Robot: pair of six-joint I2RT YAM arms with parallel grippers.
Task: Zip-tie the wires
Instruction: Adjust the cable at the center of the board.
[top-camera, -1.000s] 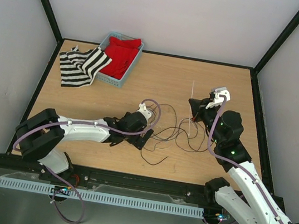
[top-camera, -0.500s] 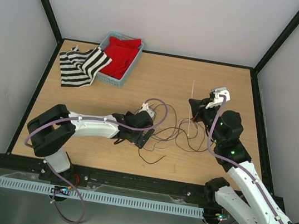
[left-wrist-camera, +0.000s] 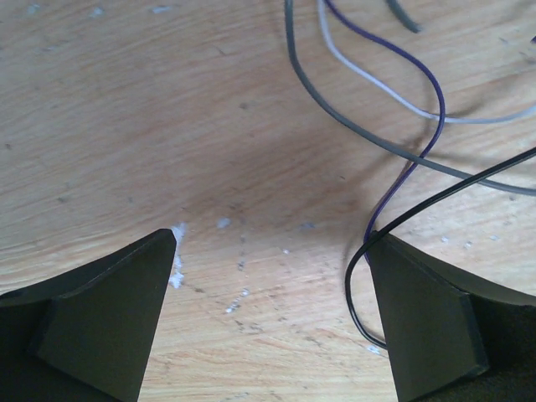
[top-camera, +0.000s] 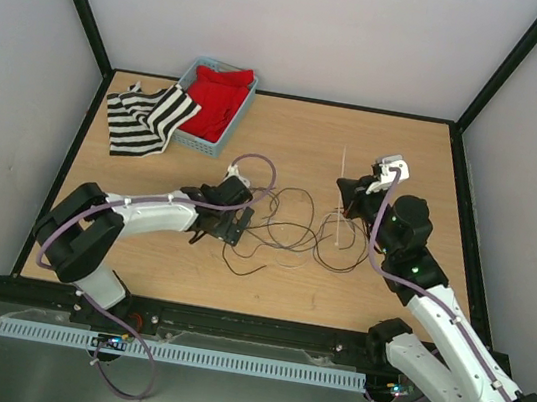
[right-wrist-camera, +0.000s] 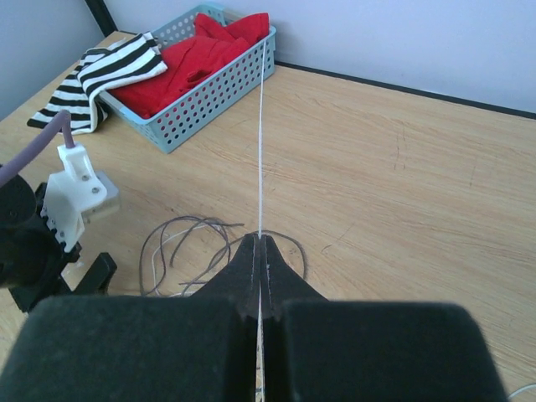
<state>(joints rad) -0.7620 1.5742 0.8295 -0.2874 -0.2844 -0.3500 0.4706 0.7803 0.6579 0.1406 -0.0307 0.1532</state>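
So the right gripper (right-wrist-camera: pixel 260 247) is pinched tight on the thin white plastic zip tie (right-wrist-camera: pixel 262 126), which pokes straight out past its tips. The left gripper (left-wrist-camera: pixel 272 243) is wide open and holding nothing, low over the wooden counter (left-wrist-camera: pixel 126 126), right by the thin dark and pale looping wires (left-wrist-camera: pixel 394 142).

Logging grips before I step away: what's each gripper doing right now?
Left gripper: open, gripping nothing.
Right gripper: shut on the zip tie.

Open tabletop (top-camera: pixel 307 146) beyond the wires (top-camera: pixel 289 232); basket (top-camera: pixel 206 147), striped cloth (top-camera: pixel 144 122) far-left.
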